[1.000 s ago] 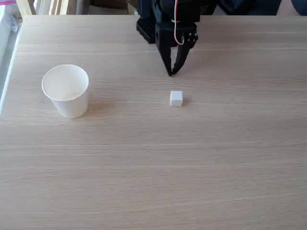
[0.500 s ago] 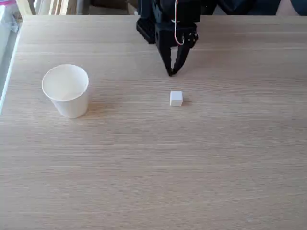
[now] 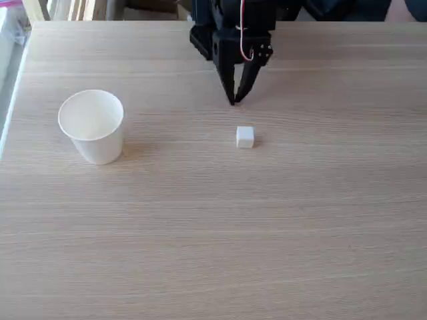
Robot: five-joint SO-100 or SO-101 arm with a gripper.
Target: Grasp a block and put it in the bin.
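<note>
Block [image 3: 245, 137], a tiny white cube, sits on the pale wood-grain table [image 3: 267, 227] a little right of the centre of the fixed view, resting flat with one lit top face and a slightly shaded front face. It lies free, with nothing touching it. Farther back, at the far edge of the table, the black arm reaches toward the near side, and its gripper [image 3: 233, 100] points down with the two dark fingers drawn together to a single tip, so the jaws look closed and hold nothing. That tip is just beyond the block, slightly to its left, and clearly apart from it; whether it touches the table surface cannot be told from this angle. A red and white wire loops along the front of the gripper body. Well to the left stands the bin [image 3: 92, 127], a white paper cup set upright with its round rim open to the camera and its wall tapering toward the base; nothing can be made out inside it. Cup and block are well apart, with bare tabletop between them.
</note>
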